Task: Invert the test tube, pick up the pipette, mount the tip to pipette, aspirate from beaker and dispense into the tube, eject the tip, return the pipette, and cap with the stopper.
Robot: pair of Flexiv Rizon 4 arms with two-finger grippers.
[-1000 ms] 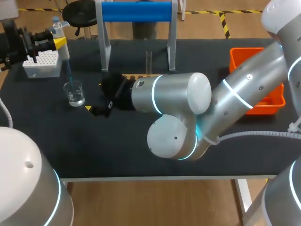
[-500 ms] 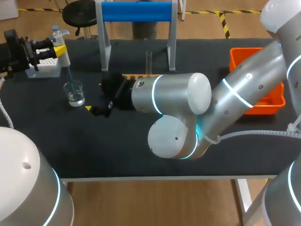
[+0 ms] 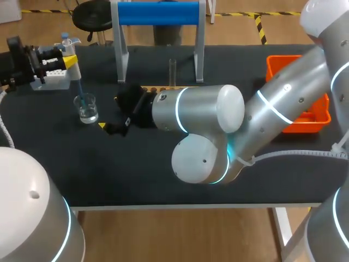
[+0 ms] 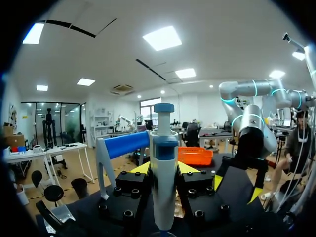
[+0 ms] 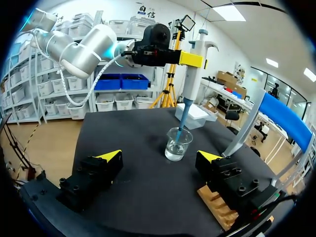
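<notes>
Black matte table (image 3: 136,174) fills the head view, with a wide bare stretch along its near edge toward 6 o'clock. Toward 10 o'clock from the table's middle stands a small clear glass beaker (image 3: 87,108) with a little clear liquid in the bottom. The left gripper (image 3: 60,54), coming in from the 9 o'clock side, is clamped on a white and blue pipette (image 3: 72,60), which stands nearly upright between its two yellow-tipped fingers, plunger end up. The pipette's slim blue tip (image 3: 80,90) slants down from 11 o'clock into the beaker, and its end reaches the liquid. The right gripper (image 3: 109,112) sits low over the table just beside the beaker, at its 3 o'clock. Its fingers are spread wide and hold nothing, and in its own wrist view the beaker stands straight ahead of the gap between them. A white tip box (image 3: 52,79) lies at 11 o'clock from the beaker, close to the table's left edge, under the left gripper. A thin clear test tube (image 3: 172,72) stands upright at 2 o'clock from the beaker, well apart from it, in a wooden rack (image 3: 158,88) partly hidden by the right arm. Behind it rises a stand (image 3: 158,13) with pale legs and a blue bar on top. An orange plastic bin (image 3: 283,65) sits by the table's right edge at 2 o'clock.
</notes>
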